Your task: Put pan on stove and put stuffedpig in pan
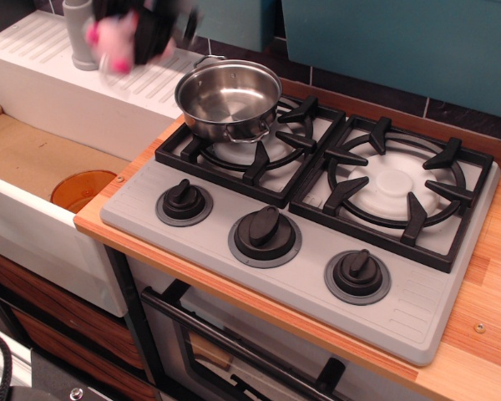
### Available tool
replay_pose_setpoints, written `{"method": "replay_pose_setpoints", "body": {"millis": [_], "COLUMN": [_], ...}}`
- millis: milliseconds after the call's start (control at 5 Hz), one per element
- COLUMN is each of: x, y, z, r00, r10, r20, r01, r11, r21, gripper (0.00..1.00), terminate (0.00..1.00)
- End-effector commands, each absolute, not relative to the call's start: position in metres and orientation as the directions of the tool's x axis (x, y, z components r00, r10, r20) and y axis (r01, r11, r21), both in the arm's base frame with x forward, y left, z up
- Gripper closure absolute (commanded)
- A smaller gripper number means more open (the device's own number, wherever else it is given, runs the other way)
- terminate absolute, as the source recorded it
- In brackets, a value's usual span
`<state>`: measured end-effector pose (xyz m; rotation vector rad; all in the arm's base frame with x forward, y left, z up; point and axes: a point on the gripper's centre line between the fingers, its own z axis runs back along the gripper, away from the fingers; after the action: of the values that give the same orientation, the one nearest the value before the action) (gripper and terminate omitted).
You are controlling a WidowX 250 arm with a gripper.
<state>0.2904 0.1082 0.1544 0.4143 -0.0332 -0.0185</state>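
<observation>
The pan [228,98] is glossy polished steel; the stove [209,242] matt grey, its grates [392,184] dull black; the counter [484,351] smooth wood.
</observation>
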Motion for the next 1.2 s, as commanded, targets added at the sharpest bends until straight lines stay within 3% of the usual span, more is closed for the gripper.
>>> {"method": "replay_pose_setpoints", "body": {"millis": [0, 200, 400, 1000], "x": [0.348, 0.36, 0.364, 0.368], "y": [0.089, 0.083, 0.08, 0.076], "z": [0.169, 0.164, 0.161, 0.156], "r00": [0.996, 0.994, 0.991, 0.991], "r10": [-0.055, -0.076, -0.095, -0.088], "r20": [0.069, 0.083, 0.096, 0.103], "r01": [0.025, 0.041, 0.056, 0.05], "r11": [0.922, 0.93, 0.936, 0.943], "r21": [0.387, 0.365, 0.348, 0.329], "gripper": [1.0, 1.0, 0.0, 0.0], "terminate": [0.0, 0.0, 0.0, 0.0]}}
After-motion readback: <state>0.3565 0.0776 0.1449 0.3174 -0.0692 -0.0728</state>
